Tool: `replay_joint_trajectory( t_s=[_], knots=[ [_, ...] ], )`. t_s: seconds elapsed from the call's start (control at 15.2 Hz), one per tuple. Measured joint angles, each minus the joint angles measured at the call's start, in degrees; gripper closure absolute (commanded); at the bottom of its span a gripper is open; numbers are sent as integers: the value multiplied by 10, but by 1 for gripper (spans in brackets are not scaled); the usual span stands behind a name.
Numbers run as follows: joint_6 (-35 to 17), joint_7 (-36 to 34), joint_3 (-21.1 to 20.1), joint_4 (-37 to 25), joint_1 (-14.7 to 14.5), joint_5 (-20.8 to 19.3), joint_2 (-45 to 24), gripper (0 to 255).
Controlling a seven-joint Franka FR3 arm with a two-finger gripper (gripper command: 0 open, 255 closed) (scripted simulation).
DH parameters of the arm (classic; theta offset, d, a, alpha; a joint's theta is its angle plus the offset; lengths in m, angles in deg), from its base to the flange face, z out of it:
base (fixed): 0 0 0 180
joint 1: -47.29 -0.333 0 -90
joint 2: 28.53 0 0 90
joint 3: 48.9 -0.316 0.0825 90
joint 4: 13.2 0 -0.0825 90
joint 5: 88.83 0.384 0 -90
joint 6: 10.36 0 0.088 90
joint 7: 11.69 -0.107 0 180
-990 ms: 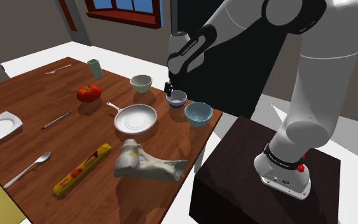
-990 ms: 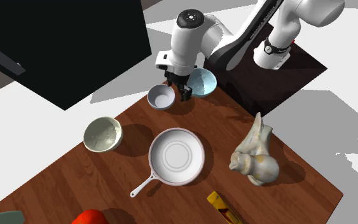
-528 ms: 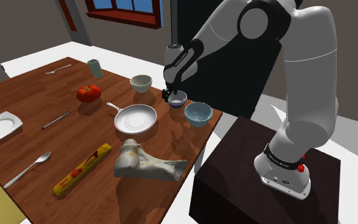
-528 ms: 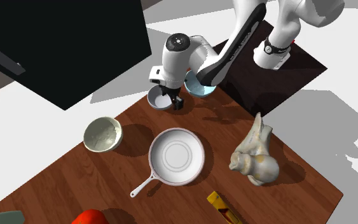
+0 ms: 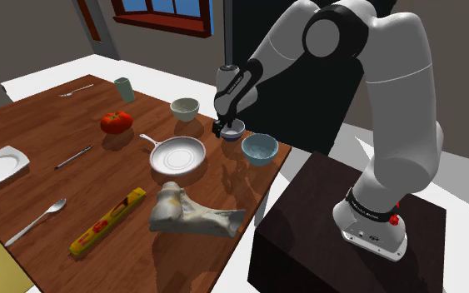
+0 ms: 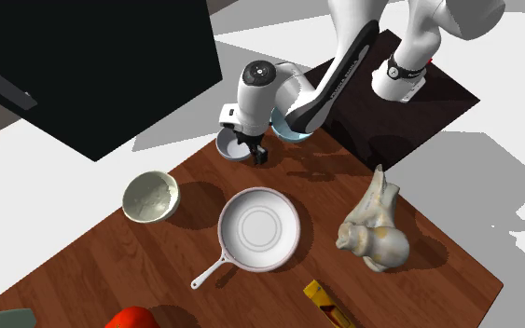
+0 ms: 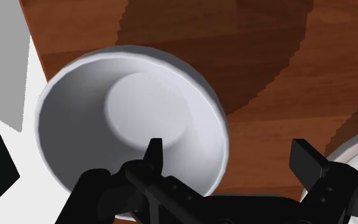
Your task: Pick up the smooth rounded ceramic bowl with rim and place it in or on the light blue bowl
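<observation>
A small grey-white rounded bowl [image 5: 236, 128] [image 6: 227, 145] [image 7: 133, 114] stands near the table's far edge. My gripper [image 5: 222, 130] [image 6: 254, 153] [image 7: 230, 159] is down at it and open. One finger [image 7: 153, 153] is inside the bowl and the other finger [image 7: 308, 162] is outside over the wood, so the bowl's wall lies between them, not clasped. The light blue bowl [image 5: 259, 148] [image 6: 289, 134] sits close by at the table corner nearest the stand, partly hidden by the arm in the second exterior view.
A white frying pan [image 5: 179, 155] [image 6: 258, 228] lies just in front of the grey bowl. A cream bowl [image 5: 184, 108] [image 6: 150, 197], a tomato [image 5: 117, 121], a pale figurine [image 5: 192, 212] [image 6: 375, 228], a yellow level [image 5: 107, 221] and cutlery share the wooden table [image 5: 49, 137].
The hand has come down from above the grey bowl and away from the light blue bowl, ending with its fingers astride the grey bowl's wall. The bowls have not moved.
</observation>
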Motion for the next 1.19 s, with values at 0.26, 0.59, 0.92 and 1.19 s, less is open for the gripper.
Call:
replay_joint_trajectory(
  t_s=[0.26, 0.59, 0.92, 1.19],
  knots=[
    [0, 0, 0, 0, 0, 0, -1, 255],
    [0, 0, 0, 0, 0, 0, 0, 255],
    [0, 0, 0, 0, 0, 0, -1, 255],
    [16, 1, 1, 3, 0, 0, 19, 255]
  ],
)
